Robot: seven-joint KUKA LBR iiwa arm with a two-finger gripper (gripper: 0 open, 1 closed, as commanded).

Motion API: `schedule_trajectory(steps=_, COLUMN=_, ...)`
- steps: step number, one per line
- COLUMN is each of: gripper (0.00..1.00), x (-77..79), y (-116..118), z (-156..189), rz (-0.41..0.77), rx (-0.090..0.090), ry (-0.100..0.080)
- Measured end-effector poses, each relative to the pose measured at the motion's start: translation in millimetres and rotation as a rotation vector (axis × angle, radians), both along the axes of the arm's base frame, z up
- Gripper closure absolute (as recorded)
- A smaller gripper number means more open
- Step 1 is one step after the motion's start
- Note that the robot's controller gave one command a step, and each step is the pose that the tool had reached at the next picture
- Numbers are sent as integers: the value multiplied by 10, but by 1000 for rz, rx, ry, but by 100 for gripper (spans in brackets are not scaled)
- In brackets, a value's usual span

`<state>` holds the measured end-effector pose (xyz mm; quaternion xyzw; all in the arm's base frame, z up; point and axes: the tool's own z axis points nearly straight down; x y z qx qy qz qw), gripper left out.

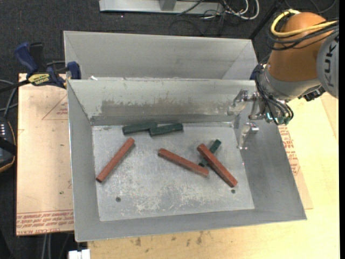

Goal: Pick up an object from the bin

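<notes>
— Where is the claw (243, 136)?
— On the right side of the bin (161, 198), above the floor close to the right wall, below the arm's orange cover (299, 42). I cannot tell whether it is wide or narrow.
— What lies nearest to it?
— A small green block (215, 145), just to its left, beside the upper end of a slanting brown stick (218, 166). A second brown stick (182, 162) runs up to that one from the left.
— And the rest?
— A third brown stick (115, 159) lies tilted at the left, well apart. At the back, a dark green stick (136, 128) and another green stick (167, 128) lie end to end.
</notes>
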<state>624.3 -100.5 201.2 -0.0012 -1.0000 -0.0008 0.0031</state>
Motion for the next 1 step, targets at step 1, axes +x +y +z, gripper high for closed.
schedule_trajectory(steps=1, gripper=0, x=17, y=4, z=47, rz=2, rx=-1, ry=-8)
